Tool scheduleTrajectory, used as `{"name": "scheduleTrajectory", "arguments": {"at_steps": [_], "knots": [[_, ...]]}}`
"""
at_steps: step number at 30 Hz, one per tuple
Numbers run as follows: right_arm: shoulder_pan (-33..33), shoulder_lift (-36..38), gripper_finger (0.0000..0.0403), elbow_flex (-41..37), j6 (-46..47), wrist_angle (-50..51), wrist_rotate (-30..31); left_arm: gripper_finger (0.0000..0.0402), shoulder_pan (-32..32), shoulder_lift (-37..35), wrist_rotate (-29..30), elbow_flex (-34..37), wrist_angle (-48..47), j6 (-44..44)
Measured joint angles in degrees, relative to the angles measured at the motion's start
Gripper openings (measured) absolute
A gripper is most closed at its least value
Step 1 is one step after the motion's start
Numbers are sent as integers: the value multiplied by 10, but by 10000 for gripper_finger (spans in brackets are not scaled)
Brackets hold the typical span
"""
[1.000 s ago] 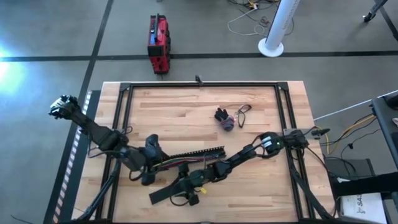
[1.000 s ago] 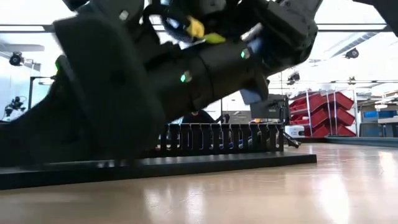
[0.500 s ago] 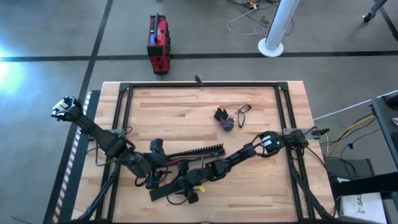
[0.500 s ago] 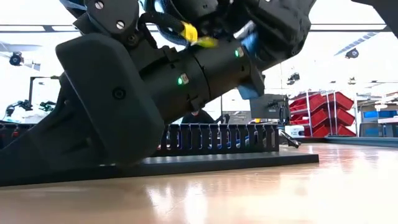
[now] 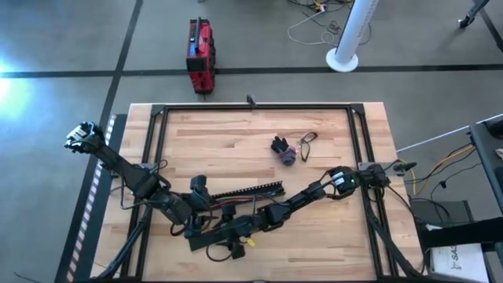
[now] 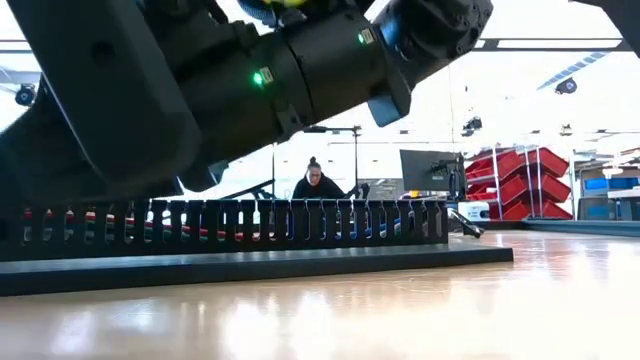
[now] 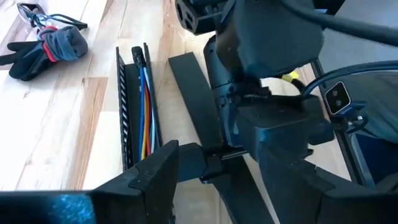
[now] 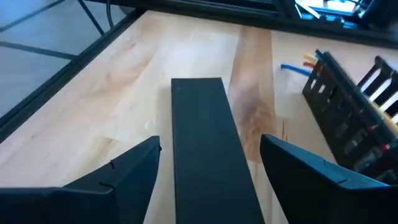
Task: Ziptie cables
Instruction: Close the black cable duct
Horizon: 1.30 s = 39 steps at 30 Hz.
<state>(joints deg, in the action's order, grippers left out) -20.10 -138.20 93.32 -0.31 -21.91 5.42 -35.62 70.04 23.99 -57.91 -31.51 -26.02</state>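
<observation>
The cables point(image 7: 144, 106), coloured wires, lie inside a black slotted duct point(image 5: 247, 192) on the table's near half. Beside the duct a flat black strip point(image 8: 202, 124) rests flat on the wood point(image 6: 250, 268). My right gripper point(image 8: 210, 146) hovers open over the strip, one finger on each side, with a gap showing at both. My left gripper point(image 7: 219, 149) is open near the strip's near-left part point(image 5: 200, 228), facing the right arm. The ziptie is out of view. My left gripper's fingers point(image 7: 155, 171) are up above the duct.
A dark glove point(image 5: 283, 149) and safety glasses point(image 5: 308, 141) lie at the table's far right of centre. A black frame rail point(image 5: 251, 106) runs around the tabletop. Bare wood lies across the far half. A person sits in the room beyond the table point(image 6: 315, 185).
My left gripper has gone toward the table's near edge and a little right, above the duct beside the right gripper. My right gripper has risen off the strip, so the low view now shows the duct under it. The strip has stayed on the table.
</observation>
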Motion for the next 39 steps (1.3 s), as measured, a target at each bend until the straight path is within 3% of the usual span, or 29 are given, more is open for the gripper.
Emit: {"name": "scheduleTrajectory", "arguments": {"at_steps": [6,13,20,33,39], "knots": [[9,-17,264,-1,-5,-1,0,206,0,0,0,0,0,3],[15,-32,254,1,8,-3,-58,197,0,0,0,0,0,3],[15,-26,247,0,-7,-1,-72,183,0,0,0,0,1,11],[16,-31,282,10,-9,-20,-104,178,0,-1,6,0,6,18],[17,-46,278,10,-1,-25,-101,186,0,-1,11,0,7,18]]}}
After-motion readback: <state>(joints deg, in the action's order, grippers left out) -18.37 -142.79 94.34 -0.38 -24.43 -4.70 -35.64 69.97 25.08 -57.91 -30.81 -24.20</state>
